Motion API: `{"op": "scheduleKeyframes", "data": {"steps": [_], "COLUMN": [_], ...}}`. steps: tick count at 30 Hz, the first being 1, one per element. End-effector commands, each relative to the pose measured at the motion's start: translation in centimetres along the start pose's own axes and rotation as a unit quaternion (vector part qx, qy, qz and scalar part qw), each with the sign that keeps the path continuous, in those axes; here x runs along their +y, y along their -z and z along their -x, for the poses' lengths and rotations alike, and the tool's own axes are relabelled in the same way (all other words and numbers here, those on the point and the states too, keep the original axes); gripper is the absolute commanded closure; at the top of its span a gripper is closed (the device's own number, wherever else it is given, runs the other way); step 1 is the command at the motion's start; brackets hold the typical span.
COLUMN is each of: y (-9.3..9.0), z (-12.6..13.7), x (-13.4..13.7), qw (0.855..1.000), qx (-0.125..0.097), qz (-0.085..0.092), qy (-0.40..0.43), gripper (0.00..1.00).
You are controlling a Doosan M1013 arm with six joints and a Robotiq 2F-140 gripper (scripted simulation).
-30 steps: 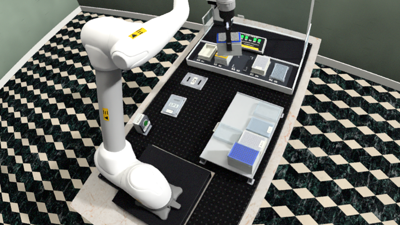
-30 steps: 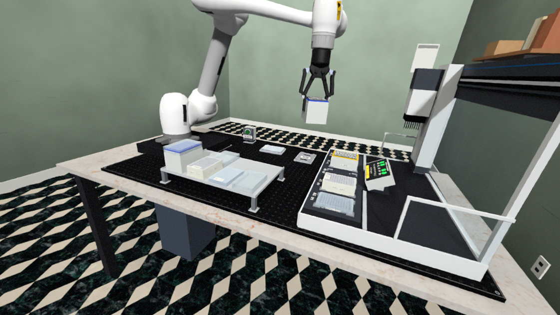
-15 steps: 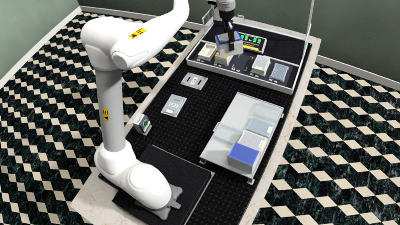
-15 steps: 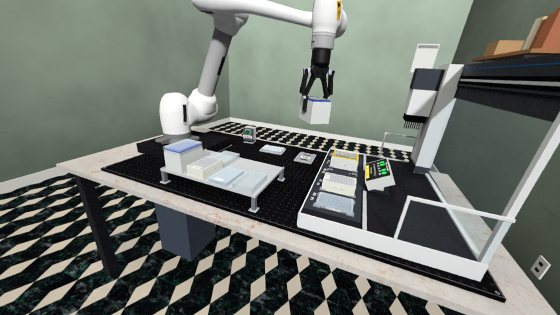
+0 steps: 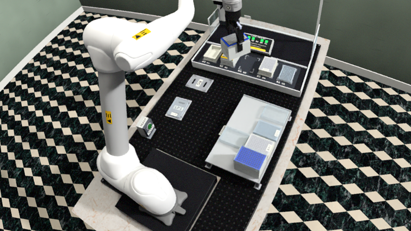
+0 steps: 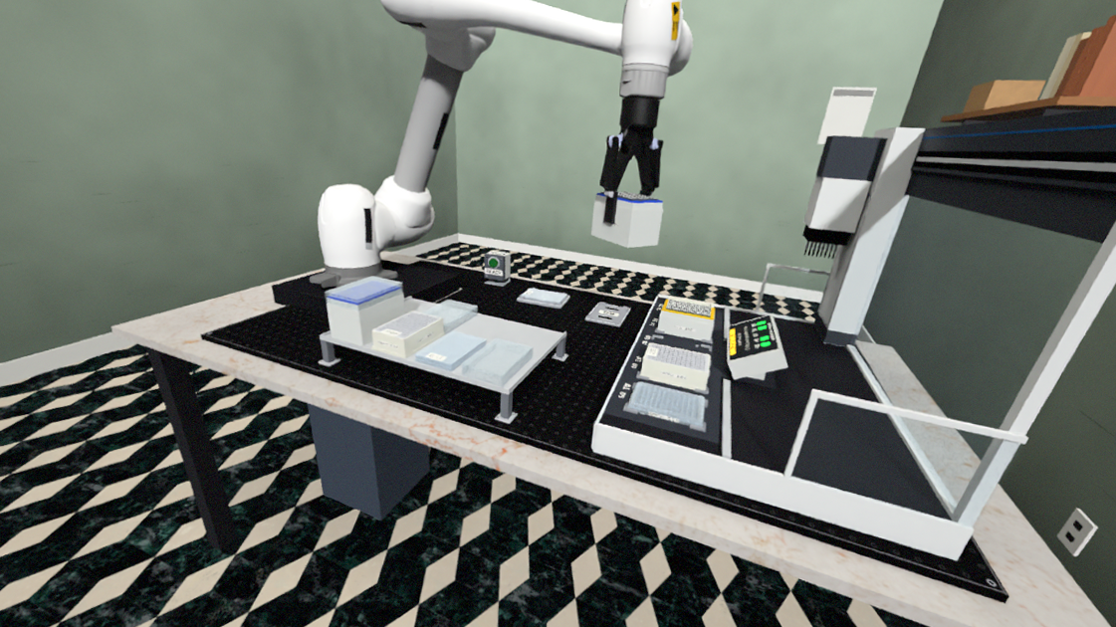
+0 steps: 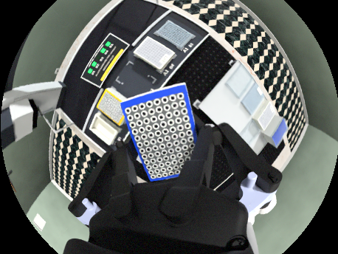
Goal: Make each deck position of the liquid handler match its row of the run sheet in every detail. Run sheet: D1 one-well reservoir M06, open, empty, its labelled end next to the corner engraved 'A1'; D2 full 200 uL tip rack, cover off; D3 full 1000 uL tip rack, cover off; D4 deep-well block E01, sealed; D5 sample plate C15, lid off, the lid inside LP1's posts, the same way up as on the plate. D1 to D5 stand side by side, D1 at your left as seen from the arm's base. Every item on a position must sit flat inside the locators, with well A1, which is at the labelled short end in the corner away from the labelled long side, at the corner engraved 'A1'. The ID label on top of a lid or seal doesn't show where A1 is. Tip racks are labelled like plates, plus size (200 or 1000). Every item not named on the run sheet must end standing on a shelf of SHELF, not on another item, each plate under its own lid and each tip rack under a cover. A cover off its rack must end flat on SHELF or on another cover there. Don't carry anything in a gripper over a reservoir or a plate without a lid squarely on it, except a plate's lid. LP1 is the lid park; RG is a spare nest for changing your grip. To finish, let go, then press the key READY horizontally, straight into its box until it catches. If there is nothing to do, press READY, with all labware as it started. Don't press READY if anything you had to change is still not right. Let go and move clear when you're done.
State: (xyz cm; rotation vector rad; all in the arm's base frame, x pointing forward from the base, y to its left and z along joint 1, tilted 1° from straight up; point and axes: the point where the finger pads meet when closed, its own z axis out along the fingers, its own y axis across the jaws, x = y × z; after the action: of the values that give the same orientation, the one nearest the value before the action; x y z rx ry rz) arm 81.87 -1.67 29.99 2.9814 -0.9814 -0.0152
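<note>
My gripper (image 6: pixel 628 197) is shut on an uncovered blue-rimmed tip rack (image 6: pixel 627 218) full of tips and holds it high above the liquid handler deck, over the D2 to D3 area (image 5: pixel 234 45). In the wrist view the rack (image 7: pixel 161 132) sits between the fingers, turned askew to the deck rows. On the deck, a white reservoir (image 5: pixel 212 52) is at D1. A yellow-rimmed tip rack (image 6: pixel 686 316) is at D2. D3 (image 5: pixel 251 62) is empty. A white deep-well block (image 5: pixel 268 66) is at D4, and a clear plate (image 5: pixel 286 73) at D5.
SHELF (image 5: pixel 248 133) holds a covered blue tip rack (image 5: pixel 250 159), a white plate, a bluish plate and clear lids. LP1 (image 5: pixel 178 108) carries what looks like a clear lid. RG (image 5: pixel 197 81) and the READY key (image 5: pixel 148 127) lie nearer the base. The pipetting head (image 6: pixel 833 197) and gantry stand behind the deck.
</note>
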Motion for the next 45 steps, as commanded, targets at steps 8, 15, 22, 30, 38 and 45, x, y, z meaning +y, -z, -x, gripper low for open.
{"op": "scheduleKeyframes", "data": {"steps": [8, 15, 22, 30, 38, 45], "y": [0.12, 0.12, 0.12, 0.12, 0.12, 0.12], "z": [-0.01, -0.01, -0.01, -0.01, -0.01, -0.01], "x": [-0.01, -0.01, -0.01, -0.01, -0.01, -0.02], "qw": [0.994, 0.988, 0.975, 0.960, 0.947, 0.947], "qx": [0.000, 0.001, 0.001, 0.001, 0.001, 0.001], "qz": [-0.001, -0.001, -0.001, -0.001, -0.001, -0.001], "qy": [0.105, 0.154, 0.223, 0.281, 0.320, 0.320], "gripper": [0.90, 0.90, 0.90, 0.90, 0.90, 0.90]}}
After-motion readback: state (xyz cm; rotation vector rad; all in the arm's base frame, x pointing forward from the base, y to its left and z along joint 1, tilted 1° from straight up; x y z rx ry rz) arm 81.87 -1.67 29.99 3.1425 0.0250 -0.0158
